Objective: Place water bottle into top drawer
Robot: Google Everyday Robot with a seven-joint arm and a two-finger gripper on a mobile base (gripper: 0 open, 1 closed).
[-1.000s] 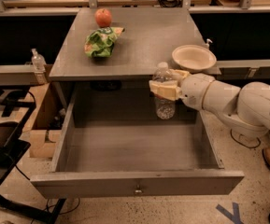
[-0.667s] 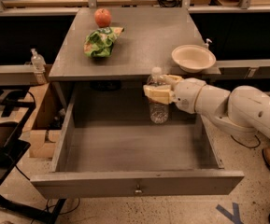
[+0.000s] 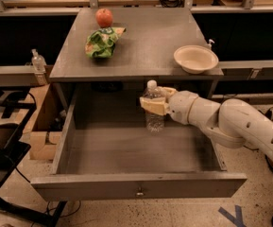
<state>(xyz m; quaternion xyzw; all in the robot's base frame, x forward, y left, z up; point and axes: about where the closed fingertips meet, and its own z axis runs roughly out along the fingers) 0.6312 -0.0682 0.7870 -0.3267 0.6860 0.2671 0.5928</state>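
Note:
The water bottle [image 3: 153, 110] is a small clear ribbed bottle with a white cap. It is held upright in my gripper [image 3: 154, 104], which is shut around its upper half. My white arm reaches in from the right. The bottle hangs over the inside of the open top drawer [image 3: 136, 186], near the back and a little right of centre, its base close above the drawer floor. The drawer is pulled far out, with a flat front panel and a small metal knob [image 3: 139, 192].
On the grey desk top [image 3: 140, 56] lie a red apple [image 3: 104, 17], a green chip bag [image 3: 101, 41] and a cream bowl [image 3: 195, 58]. A pump-top bottle [image 3: 38, 60] stands on a shelf at left. A cardboard box [image 3: 39, 122] sits left of the drawer.
My gripper has carried the bottle leftward, towards the middle of the drawer, and a little lower into it. The drawer and desk-top items have not moved.

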